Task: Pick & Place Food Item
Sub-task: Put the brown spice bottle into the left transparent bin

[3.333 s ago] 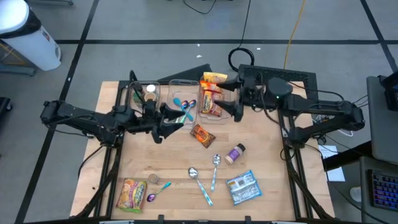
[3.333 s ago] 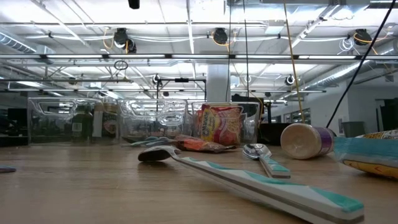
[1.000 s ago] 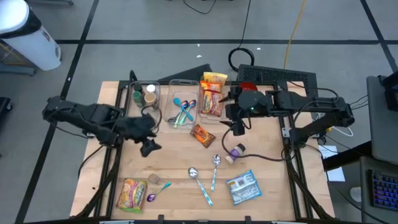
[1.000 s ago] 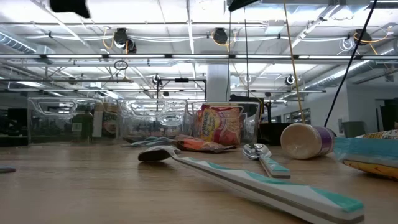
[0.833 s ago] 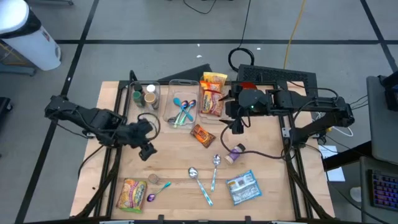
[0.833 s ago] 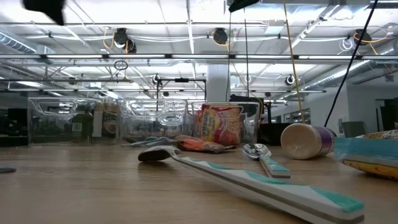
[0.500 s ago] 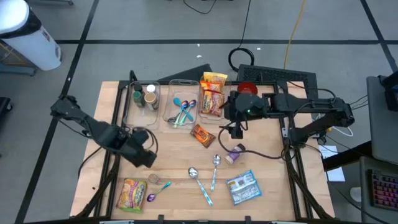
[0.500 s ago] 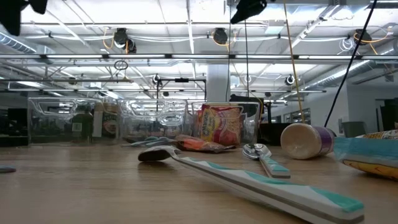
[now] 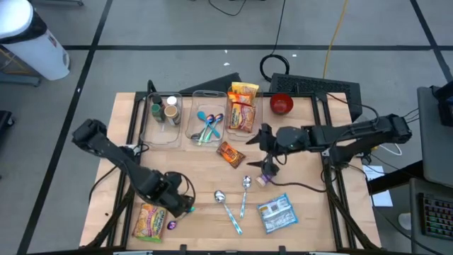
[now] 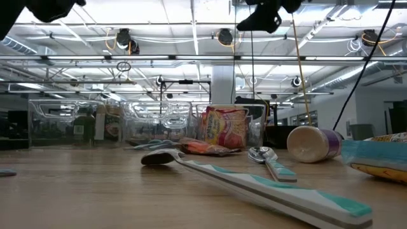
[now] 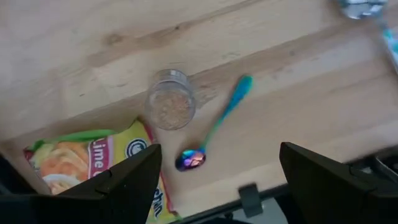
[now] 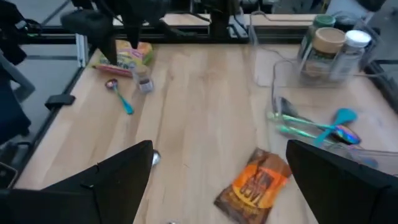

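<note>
The left claw (image 9: 175, 203) has swung away from the clear bins at the back to the bench's (image 9: 198, 170) near-left corner, spread wide and empty above the small spice jar (image 11: 170, 107) and teal spoon (image 11: 217, 127), just beside the yellow noodle packet (image 9: 149, 220). The right claw (image 9: 267, 164), likewise wide and empty, has come forward to hang over the purple-lidded jar (image 10: 313, 144), with the orange snack packet (image 12: 255, 185) lying near. Both look poised to choose a food item, nothing gripped yet.

I see a pale, matt wooden surface (image 9: 205, 170) with visible grain. The clear plastic bins (image 9: 209, 117) look glossy. The yellow noodle packet (image 11: 93, 165) is shiny film; the small spoon (image 11: 214, 134) has an iridescent metallic bowl. Both pincers' dark fingers (image 12: 93, 180) look matt.
</note>
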### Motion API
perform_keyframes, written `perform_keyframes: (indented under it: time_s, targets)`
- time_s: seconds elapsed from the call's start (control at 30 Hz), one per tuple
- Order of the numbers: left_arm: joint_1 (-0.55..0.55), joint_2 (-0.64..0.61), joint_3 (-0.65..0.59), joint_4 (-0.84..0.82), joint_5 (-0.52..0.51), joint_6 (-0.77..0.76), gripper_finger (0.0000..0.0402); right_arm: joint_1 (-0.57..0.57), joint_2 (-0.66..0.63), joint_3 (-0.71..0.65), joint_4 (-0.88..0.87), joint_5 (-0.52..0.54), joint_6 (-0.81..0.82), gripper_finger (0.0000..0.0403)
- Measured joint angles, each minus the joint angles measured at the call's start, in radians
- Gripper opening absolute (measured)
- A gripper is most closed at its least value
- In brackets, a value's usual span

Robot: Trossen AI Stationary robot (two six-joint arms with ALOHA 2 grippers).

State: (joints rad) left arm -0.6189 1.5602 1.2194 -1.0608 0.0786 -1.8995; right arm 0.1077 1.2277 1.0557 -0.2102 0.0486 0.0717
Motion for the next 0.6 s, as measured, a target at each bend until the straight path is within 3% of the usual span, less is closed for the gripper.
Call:
perform_keyframes:
  time_s: [0.6]
  targets:
    - [-0.006, 0.156, 0.0, -0.064, 0.011, -0.032, 0.0335, 0.006, -0.16, -0.179, 0.013, 0.006, 0.134, 0.0364]
